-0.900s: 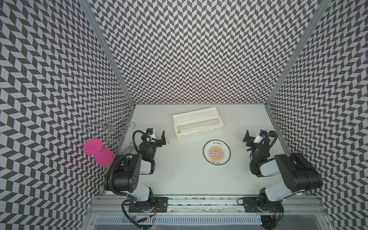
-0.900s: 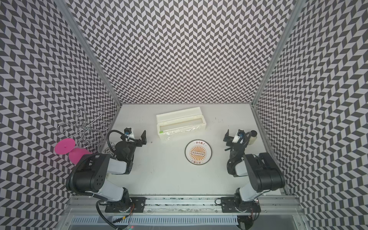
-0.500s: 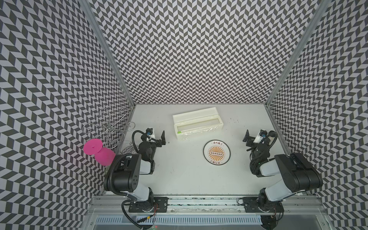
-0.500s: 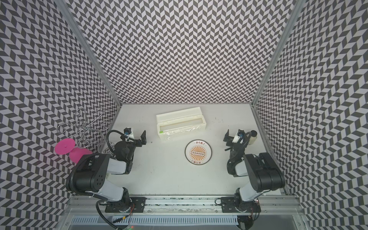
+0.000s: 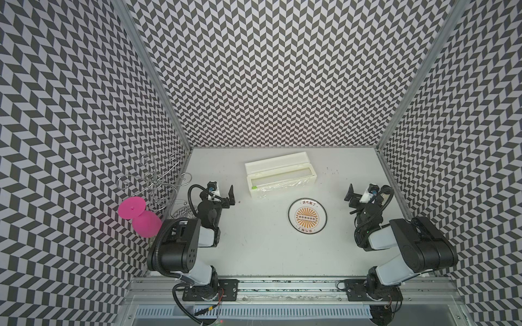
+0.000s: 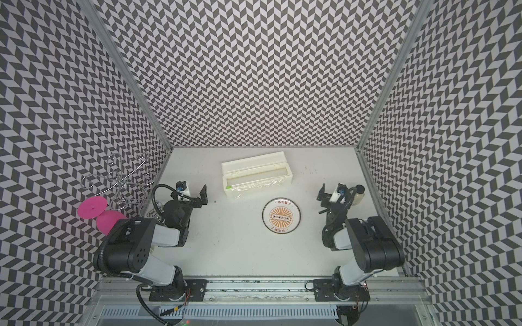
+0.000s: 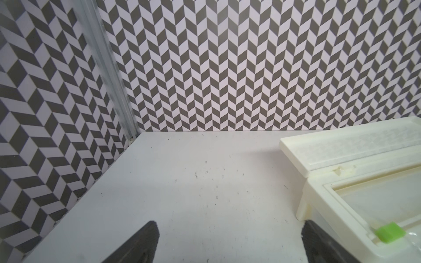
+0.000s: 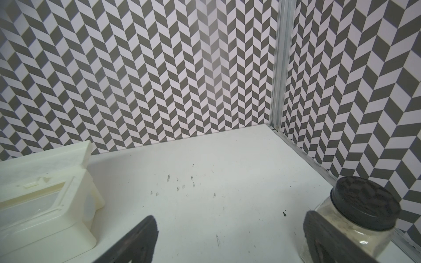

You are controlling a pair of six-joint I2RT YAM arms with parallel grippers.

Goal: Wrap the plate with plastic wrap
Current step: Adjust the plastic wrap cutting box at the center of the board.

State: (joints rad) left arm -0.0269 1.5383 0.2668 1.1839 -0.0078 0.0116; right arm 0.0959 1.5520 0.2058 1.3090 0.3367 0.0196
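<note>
Left gripper [image 7: 230, 230] and right gripper [image 8: 230, 223]: my fingers are spread wide on both, nothing between them, parked over the table [image 5: 254, 240] at opposite sides. The plate [image 5: 307, 215] lies flat and bare between them, nearer my right. A short flap of plastic wrap [image 5: 278, 187] hangs from the open box [image 5: 275, 166] just behind the plate, not touching it.
</note>
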